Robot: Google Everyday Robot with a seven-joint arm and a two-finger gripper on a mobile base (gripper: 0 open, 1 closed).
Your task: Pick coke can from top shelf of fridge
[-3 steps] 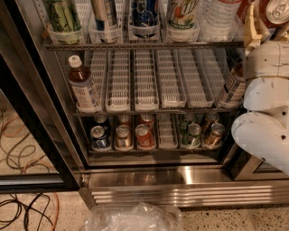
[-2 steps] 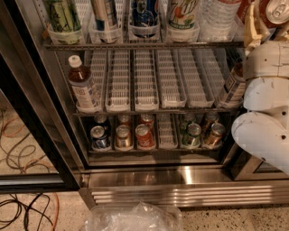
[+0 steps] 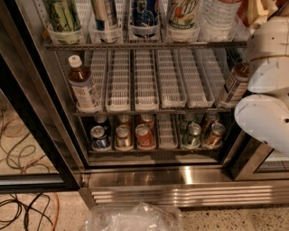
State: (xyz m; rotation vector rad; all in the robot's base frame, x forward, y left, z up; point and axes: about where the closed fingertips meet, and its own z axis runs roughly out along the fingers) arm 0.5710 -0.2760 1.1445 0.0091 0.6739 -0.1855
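Observation:
The fridge (image 3: 180, 177) stands open in front of me, its black-framed door (image 3: 31, 135) swung to the left. The top shelf (image 3: 144, 45) is a wire rack whose clear cup fronts hold several cans and bottles. My gripper (image 3: 261, 11) is at the top right corner, at the right end of this shelf, with the white arm (image 3: 271, 90) below it. A red patch (image 3: 244, 10) shows right beside the gripper, cut off by the frame's top edge. I cannot tell whether it is the coke can or whether the gripper holds it.
The middle rack holds white slotted trays (image 3: 146, 81), a brown bottle (image 3: 83, 85) at the left and another (image 3: 235, 83) at the right. The bottom rack holds several cans, one orange-red (image 3: 143, 136). Cables (image 3: 22, 207) and a clear plastic bag (image 3: 131, 219) lie on the floor.

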